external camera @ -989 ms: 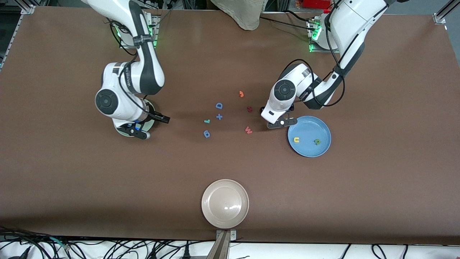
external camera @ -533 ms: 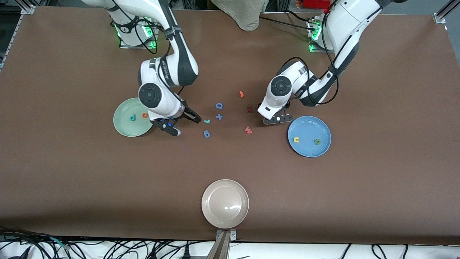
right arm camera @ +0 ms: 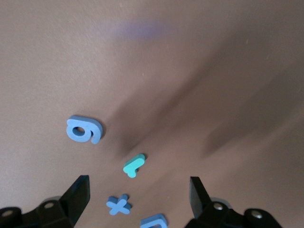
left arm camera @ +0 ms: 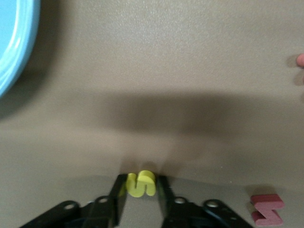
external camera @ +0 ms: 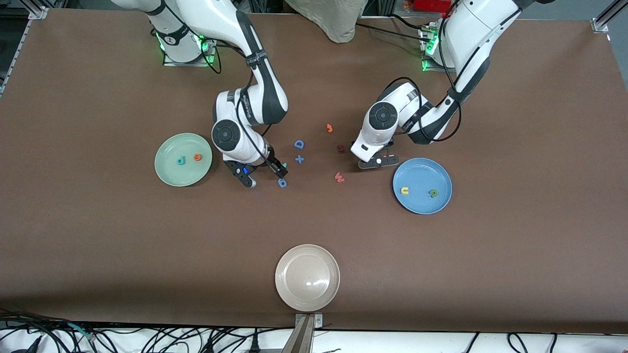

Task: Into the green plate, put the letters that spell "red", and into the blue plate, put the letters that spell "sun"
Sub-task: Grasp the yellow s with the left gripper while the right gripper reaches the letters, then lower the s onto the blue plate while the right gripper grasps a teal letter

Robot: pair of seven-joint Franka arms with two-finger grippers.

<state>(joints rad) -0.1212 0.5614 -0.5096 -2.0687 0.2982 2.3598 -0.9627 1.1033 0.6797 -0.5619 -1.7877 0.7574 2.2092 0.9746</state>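
Observation:
My left gripper (external camera: 378,161) is down at the table beside the blue plate (external camera: 422,171), shut on the yellow "s" (left arm camera: 141,180), which shows between its fingers only in the left wrist view. A yellow "u" (external camera: 405,190) and a green letter lie in that plate. My right gripper (external camera: 266,177) hangs open over the teal "r" (right arm camera: 134,164), which lies on the table between its spread fingers. The green plate (external camera: 169,176) holds the teal-green "d" (external camera: 181,160) and the orange "e" (external camera: 197,157).
Around the "r" lie a blue "q"-like letter (external camera: 282,183), a blue plus (external camera: 299,159) and a blue "D" (external camera: 299,144). An orange letter (external camera: 329,128), a dark red letter (external camera: 340,148) and a red "w" (external camera: 339,177) lie near my left gripper. A beige plate (external camera: 307,277) sits nearest the front camera.
My right arm swung from over the green plate to the middle letters, uncovering that plate. My left gripper shifted slightly away from the blue plate and closed on the yellow "s".

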